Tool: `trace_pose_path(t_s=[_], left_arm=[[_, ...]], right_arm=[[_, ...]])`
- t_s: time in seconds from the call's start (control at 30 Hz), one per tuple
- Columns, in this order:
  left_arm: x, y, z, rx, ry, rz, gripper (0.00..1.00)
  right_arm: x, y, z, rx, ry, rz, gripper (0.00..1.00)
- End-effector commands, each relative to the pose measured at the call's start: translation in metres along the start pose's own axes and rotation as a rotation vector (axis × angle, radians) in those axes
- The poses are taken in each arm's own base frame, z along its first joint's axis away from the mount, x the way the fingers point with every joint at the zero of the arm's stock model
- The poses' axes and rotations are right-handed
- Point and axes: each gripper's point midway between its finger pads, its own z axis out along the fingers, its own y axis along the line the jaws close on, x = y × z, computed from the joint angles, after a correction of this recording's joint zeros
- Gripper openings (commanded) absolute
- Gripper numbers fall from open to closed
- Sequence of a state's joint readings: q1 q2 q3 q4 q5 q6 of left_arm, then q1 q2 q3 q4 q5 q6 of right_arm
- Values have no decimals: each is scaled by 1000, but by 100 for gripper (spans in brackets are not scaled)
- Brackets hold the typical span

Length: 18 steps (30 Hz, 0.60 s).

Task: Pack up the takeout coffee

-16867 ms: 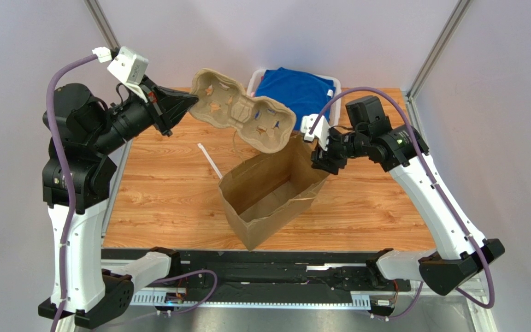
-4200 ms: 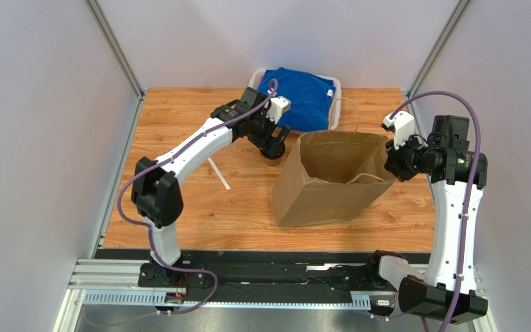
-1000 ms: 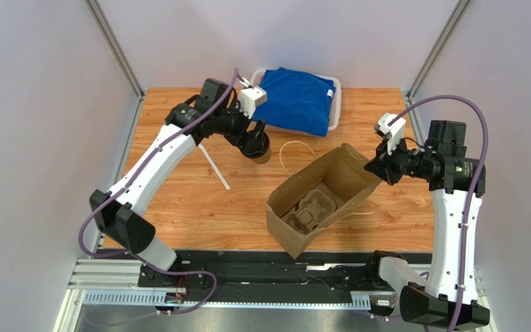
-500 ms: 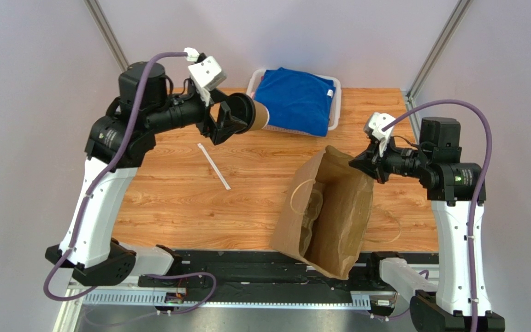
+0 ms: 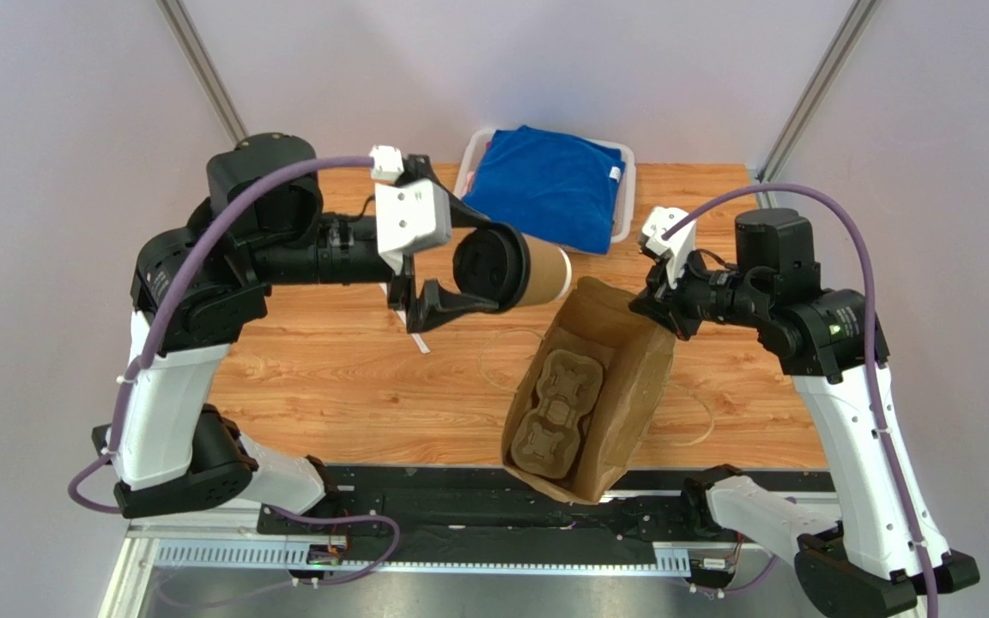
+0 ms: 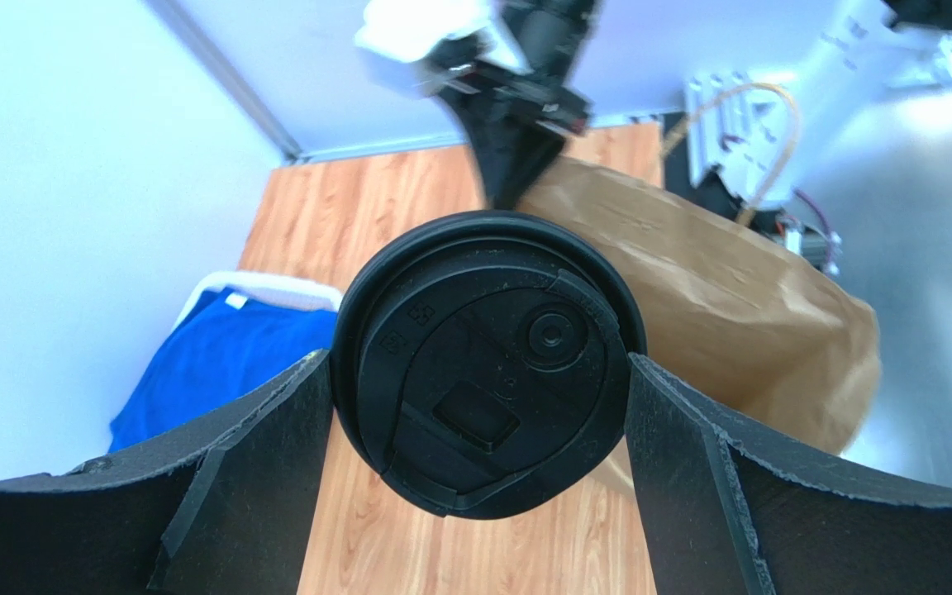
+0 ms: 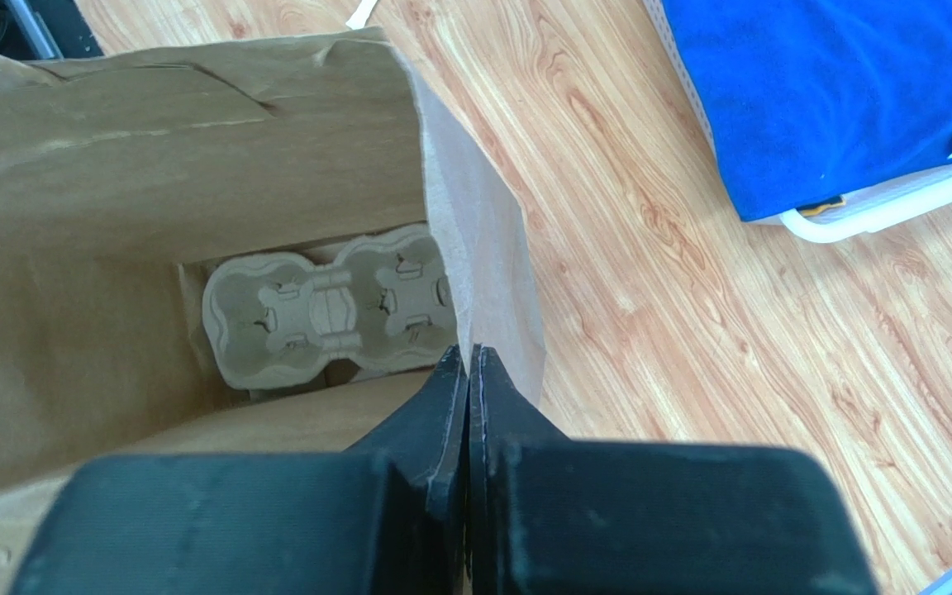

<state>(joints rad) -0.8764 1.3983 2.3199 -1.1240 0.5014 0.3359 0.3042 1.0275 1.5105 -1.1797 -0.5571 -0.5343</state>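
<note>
Kraft-brown throughout. Grasps takeout coffee [image 5: 541, 273] sideways in left hand [image 5: 474, 264], ready for paper bag [image 5: 629, 386]. Pinches bag rim in clenched right hand [image 7: 466, 372], tipping mouth toward it.

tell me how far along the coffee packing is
Done: the pulp carrier lies inside the paper bag. In hand: the left gripper clamps the takeout coffee, lid on, tipped sideways in the air beside the bag, while the right gripper pinches the bag's rim, holding its mouth open. Left: get the cup into the bag, probably into a carrier pocket, then let go.
</note>
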Motion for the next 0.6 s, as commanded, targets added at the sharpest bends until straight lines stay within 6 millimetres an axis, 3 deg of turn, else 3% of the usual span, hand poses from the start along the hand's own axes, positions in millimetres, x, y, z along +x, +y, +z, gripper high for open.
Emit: trace_pose_path(t_s=[0.0,0.03,0.2,0.47,0.57], left_arm=[[7,-25,7,85,61,118,47],[10,-40,10,136,75,141,47],[38,-65,29,223,191,222,46],[63,-68,52,224,315,326,46],[63,-72,57,228,326,363,45]], right_arm=[[-21,-11,-4,102,-33,18,0],[-22,-11,-4,107,-33,19,0],[-31,-7,-3,117,-47,9,0],[-42,1,-3,102,-63,31,0],[-41,2,-4,102,-61,32,0]])
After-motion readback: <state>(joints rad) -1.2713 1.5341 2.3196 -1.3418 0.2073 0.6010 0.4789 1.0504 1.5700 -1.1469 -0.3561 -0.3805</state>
